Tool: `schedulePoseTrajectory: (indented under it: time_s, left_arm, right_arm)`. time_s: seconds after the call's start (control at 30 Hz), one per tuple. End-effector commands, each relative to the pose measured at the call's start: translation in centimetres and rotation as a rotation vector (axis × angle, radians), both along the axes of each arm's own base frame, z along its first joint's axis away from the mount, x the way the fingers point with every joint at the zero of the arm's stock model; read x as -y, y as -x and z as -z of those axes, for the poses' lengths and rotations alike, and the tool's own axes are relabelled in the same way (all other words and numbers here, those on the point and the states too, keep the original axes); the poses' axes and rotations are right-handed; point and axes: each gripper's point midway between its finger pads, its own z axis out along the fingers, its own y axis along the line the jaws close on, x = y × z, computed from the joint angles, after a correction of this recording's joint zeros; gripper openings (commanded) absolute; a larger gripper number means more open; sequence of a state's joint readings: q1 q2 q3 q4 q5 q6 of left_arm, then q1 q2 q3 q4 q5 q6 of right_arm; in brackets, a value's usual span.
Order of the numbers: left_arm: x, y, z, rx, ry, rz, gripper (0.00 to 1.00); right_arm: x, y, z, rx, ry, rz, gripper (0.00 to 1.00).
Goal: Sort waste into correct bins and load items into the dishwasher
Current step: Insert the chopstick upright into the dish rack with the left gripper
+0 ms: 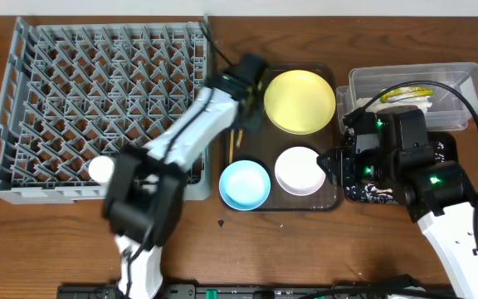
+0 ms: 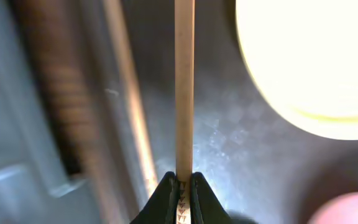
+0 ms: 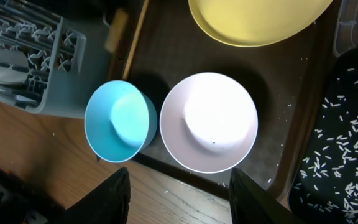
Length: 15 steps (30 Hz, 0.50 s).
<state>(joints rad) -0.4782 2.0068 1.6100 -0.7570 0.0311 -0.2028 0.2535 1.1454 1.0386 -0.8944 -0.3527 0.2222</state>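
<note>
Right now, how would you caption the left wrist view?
Left claw shut on a wooden chopstick, dark tray behind, yellow plate alongside.

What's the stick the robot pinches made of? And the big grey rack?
The thin pale-brown chopstick looks like wood or bamboo: matte, straight-edged, tan, though the close view is too blurry for grain. The large grey lattice dish rack looks like moulded plastic: even colour, dull sheen, thin identical pegs.

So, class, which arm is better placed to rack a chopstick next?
Left. The left gripper is shut on a chopstick beside the rack; the right gripper hangs open by the white bowl.
</note>
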Motion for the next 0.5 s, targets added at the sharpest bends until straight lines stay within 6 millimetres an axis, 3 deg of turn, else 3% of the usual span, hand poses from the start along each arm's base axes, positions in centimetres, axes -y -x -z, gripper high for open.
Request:
schedulePoseTrajectory:
  time_s: [0.0, 0.1, 0.2, 0.33, 0.47]
  left_arm:
    - [-2.4, -1.0, -7.5, 0.149, 0.025, -0.077, 0.08]
    - [-6.0, -0.4, -9.6, 0.176, -0.055, -0.144, 0.08]
    - [-9.3, 0.5, -9.7, 0.139, -0.119, -0.201, 0.08]
    - [-11.8, 1.2, -6.3, 0.043, -0.171, -0.230, 0.08]
    - [-12.5, 1.9, -2.9, -0.047, -0.202, -0.230, 0.08]
  right_arm:
    - [-0.1, -0.1, -0.2, 0.004, -0.005, -0.010, 0.49]
    - [-0.1, -0.1, -0.2, 0.005, -0.005, -0.010, 0.49]
    - [-0.1, -0.1, -0.2, 0.005, -0.005, -0.010, 0.49]
    - [-0.1, -0.2, -0.3, 0.009, -0.006, -0.010, 0.49]
    - [-0.1, -0.2, -0.2, 0.007, -0.006, -0.010, 0.49]
